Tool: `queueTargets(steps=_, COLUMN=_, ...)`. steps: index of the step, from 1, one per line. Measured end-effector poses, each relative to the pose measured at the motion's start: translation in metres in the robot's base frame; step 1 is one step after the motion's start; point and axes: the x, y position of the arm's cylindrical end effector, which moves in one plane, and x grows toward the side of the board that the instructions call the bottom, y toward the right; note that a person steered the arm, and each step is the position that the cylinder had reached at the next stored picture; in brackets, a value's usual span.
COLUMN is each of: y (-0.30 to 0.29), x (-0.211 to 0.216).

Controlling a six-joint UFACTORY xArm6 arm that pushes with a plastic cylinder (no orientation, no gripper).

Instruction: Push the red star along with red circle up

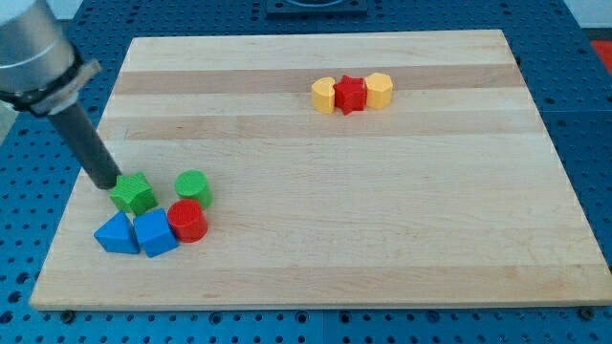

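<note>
The red star (350, 95) lies near the view's top, between a yellow heart (325, 96) on its left and a yellow hexagon (379, 91) on its right, touching both. The red circle (187, 221) sits at the lower left, touching a blue cube-like block (155, 233). My tip (103, 182) rests on the board at the left, just left of the green star (133, 193) and close to touching it. It is far from the red star.
A green circle (193, 186) stands right of the green star, above the red circle. A blue triangle (116, 234) lies left of the blue cube. The wooden board (382, 210) ends close to the tip on the left.
</note>
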Motion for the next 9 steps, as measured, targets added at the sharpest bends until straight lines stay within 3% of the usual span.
queueTargets(steps=3, y=0.015, x=-0.007)
queueTargets(steps=6, y=0.057, x=-0.111)
queueTargets(steps=9, y=0.176, x=-0.193)
